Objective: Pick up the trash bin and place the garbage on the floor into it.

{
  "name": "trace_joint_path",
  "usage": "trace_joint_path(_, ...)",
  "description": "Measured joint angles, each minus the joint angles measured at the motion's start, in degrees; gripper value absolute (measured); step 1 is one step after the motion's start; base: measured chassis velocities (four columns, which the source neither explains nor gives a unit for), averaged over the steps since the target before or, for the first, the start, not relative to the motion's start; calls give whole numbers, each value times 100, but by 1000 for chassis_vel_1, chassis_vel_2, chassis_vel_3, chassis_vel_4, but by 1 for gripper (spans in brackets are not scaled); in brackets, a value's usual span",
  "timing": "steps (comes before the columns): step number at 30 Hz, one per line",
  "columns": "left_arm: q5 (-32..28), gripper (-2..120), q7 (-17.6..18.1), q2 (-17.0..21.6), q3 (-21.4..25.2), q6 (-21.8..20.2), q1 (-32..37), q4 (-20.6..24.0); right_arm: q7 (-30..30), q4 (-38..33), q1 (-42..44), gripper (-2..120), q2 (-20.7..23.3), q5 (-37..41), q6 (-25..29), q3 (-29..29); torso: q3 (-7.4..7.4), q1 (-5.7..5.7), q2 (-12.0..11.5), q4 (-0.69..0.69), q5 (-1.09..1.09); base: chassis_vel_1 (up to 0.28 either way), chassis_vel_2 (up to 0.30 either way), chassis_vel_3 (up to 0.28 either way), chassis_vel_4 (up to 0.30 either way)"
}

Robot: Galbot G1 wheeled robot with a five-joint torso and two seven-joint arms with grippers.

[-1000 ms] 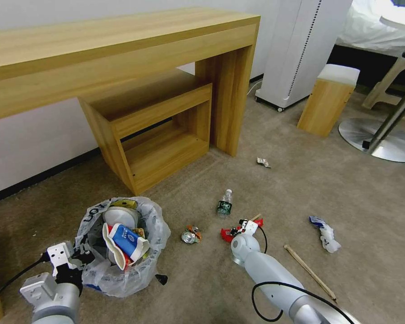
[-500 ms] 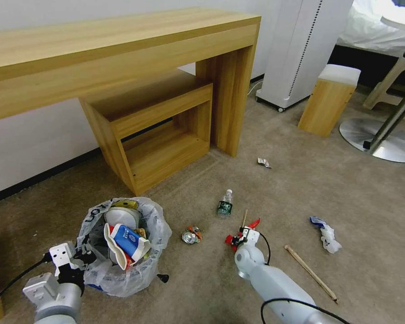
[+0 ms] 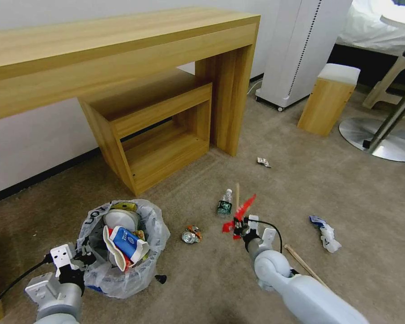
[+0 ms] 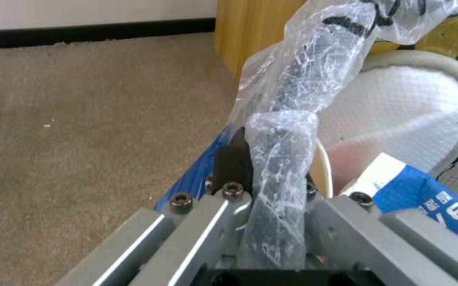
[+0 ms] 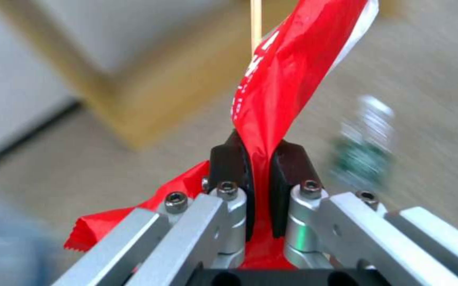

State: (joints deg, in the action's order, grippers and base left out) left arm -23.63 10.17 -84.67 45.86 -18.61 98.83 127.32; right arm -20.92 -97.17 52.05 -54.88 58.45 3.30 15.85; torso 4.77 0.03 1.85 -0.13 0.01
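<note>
Pinching a red wrapper (image 3: 239, 215) between its two black pads (image 5: 228, 167), the right gripper (image 3: 238, 230) holds it lifted off the carpet (image 3: 369, 198). The wrapper is a long strip; in the head view its long axis runs from low near the gripper up and away toward the desk (image 3: 121, 49), with the free end highest. A thin wooden stick (image 3: 237, 194) rises nearly upright beside the strip, pointing the same way; whether the pads also grip it I cannot tell.

The left gripper (image 3: 78, 257) is clamped on the bin's (image 3: 121, 245) rim, bag plastic (image 4: 282, 131) bunched between its fingers. The bin stands at the robot's left front on the carpet, just before the desk's low shelf (image 3: 162, 130). It is heaped with a white slipper (image 3: 120, 217), a blue-and-white carton (image 3: 126, 243) and something yellow (image 3: 123, 204) at the back rim.

Litter lies loose on the beige short-pile carpet: a crushed can (image 3: 191, 235) between bin and right gripper, a small green-labelled bottle (image 3: 224, 203) with its cap pointing toward the desk, a long stick (image 3: 303, 265) lying slantwise beside the right arm, a white-blue packet (image 3: 325, 233) farther right, and a small scrap (image 3: 263, 162) near the desk leg.

Round about stand a wooden stool (image 3: 328, 100) with a white top, a tall white unit (image 3: 301, 49) on castors and a round metal base (image 3: 382, 139).
</note>
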Motion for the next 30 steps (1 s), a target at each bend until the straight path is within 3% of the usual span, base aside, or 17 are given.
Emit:
trace_joint_path(6, -3, 1, 2, 37, -23, -20, -60, 9, 592, -1040, -691, 4, 425, -28, 319, 569, -1, 0, 1, -1, -4, 0, 0, 0, 0)
trace_joint_path(9, -9, 1, 5, 34, -43, -49, -90, 25, 940, -1396, -1511, 4, 492, -22, 474, 1202, 0, 0, 1, 1, -4, 0, 0, 0, 0)
trace_joint_path(15, -10, 1, 11, 17, -44, -82, -124, 78, 1204, -1439, -2119, 4, 446, -12, 550, 1906, 0, 0, 0, -1, -1, 0, 0, 0, 0)
trace_joint_path(22, -16, 1, 21, -21, -43, -115, -162, 143, 1413, -1025, -2947, 4, 247, -285, 688, 3350, 0, 0, 0, 0, -2, 0, 0, 0, 0)
trace_joint_path(30, -3, 1, 19, -71, -51, -117, -140, 192, 1384, -638, -3253, 4, -72, -488, 727, 3960, 0, 0, 0, 0, -2, 0, 0, 0, 0)
